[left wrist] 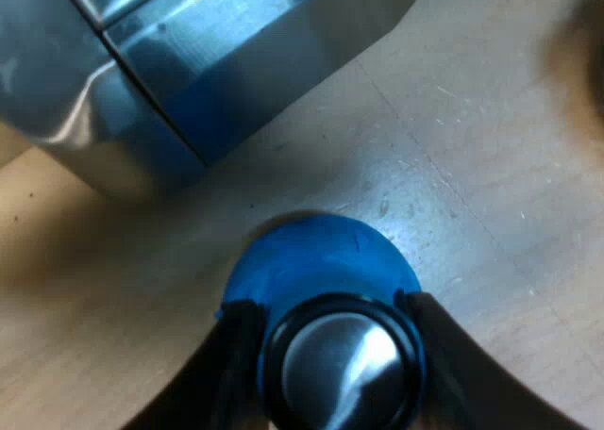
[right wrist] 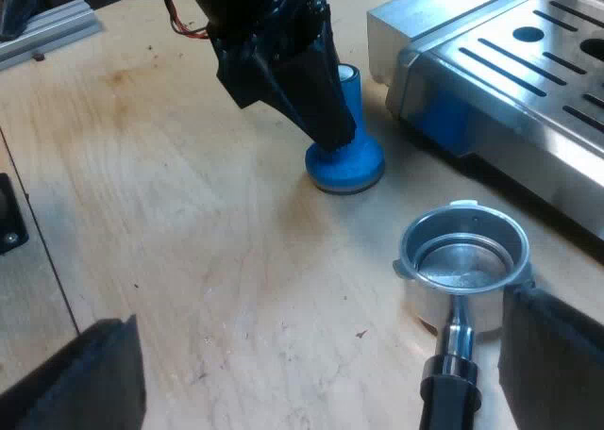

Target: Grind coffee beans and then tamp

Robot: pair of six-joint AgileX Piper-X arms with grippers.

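Note:
A blue tamper with a black-ringed metal top stands upright on the wooden table, close to the espresso machine. My left gripper is shut on the tamper, one black finger on each side of its top. From the right wrist view, the left gripper comes down over the tamper beside the machine's slotted drip tray. The metal holder lies loose on the table, its basket facing up and its dark handle pointing toward my right gripper. That gripper is open wide, above the table.
A grey metal rail lies at the table's edge, far from the machine. A small black part sits by a seam in the tabletop. Bare wood stretches between the tamper and the holder.

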